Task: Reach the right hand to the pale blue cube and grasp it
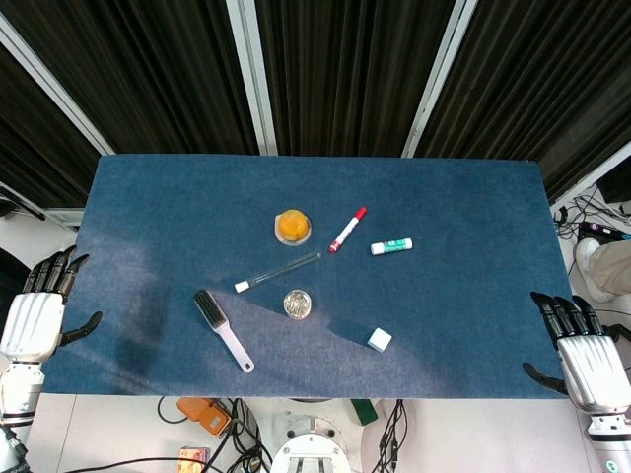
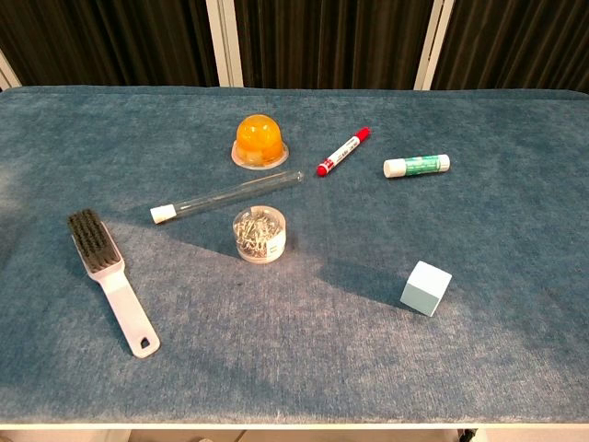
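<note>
Both hands sit off the table's side edges, holding nothing. The right hand (image 1: 584, 350) hangs at the near right corner, fingers straight and slightly apart, well away from anything; the left hand (image 1: 37, 310) mirrors it on the far side, equally open. The pale blue cube (image 2: 426, 287) lies on the near right part of the table, alone, the closest object to the right hand. It looks small, rigid and light, with flat smooth faces, so I'd expect a thumb-against-fingers pinch on two opposite sides to hold it, though it may skid on the cloth if nudged. Beyond it lie a glue stick (image 2: 417, 166), red marker (image 2: 342, 152), dish of paper clips (image 2: 259, 234), test tube (image 2: 226, 195), orange dome (image 2: 259, 139) and brush (image 2: 110, 276). The blue felt tabletop (image 1: 473, 197) is backed by dark curtains (image 1: 345, 69).
</note>
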You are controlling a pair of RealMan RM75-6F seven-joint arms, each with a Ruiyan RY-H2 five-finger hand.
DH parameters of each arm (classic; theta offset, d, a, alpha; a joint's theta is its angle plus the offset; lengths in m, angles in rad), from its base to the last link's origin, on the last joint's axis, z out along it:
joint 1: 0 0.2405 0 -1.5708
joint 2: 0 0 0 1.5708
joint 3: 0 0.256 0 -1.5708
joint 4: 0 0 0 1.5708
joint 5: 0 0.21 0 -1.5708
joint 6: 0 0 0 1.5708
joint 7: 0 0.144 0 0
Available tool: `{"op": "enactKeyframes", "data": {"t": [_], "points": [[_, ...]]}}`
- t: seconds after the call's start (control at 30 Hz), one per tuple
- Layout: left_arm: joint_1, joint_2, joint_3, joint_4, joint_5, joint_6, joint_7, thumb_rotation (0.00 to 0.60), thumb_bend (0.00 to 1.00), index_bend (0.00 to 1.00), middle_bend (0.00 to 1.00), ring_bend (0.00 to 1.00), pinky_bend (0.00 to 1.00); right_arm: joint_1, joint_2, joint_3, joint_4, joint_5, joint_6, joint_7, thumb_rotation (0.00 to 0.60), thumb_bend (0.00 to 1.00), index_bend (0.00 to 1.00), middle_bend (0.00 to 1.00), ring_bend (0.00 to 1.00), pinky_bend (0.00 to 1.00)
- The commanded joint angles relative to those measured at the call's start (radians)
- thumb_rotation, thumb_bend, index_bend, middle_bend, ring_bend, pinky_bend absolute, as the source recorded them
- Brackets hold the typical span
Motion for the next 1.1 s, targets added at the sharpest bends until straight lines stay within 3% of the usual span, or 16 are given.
{"op": "enactKeyframes", "data": {"t": [0.03,0.57,0.83,1.1], "points": [[0.0,0.001,0.001,0.001,0.0,0.0,-0.001,0.6,0.21,0.1,0.0,0.0,0.09,0.0,0.001,-0.002,-0.002,-0.004,-0.002,0.001,0.6,0.23,0.0,0.19,0.18,0.12],[0.003,-0.001,0.001,-0.006,-0.009,-0.003,0.014,0.6,0.21,0.1,0.0,0.0,0.09,0.038,0.005,-0.01,0.002,0.022,-0.097,0.039,0.6,0.23,0.01,0.19,0.18,0.12],[0.004,-0.006,0.001,-0.016,-0.024,-0.012,0.031,0.6,0.22,0.1,0.0,0.0,0.09,0.178,-0.082,-0.009,0.102,0.048,-0.346,0.163,0.6,0.23,0.03,0.19,0.18,0.12],[0.005,-0.005,-0.002,-0.016,-0.031,-0.012,0.04,0.6,0.24,0.1,0.0,0.0,0.09,0.342,-0.195,0.036,0.203,0.101,-0.57,0.164,0.6,0.23,0.08,0.19,0.18,0.12]]}}
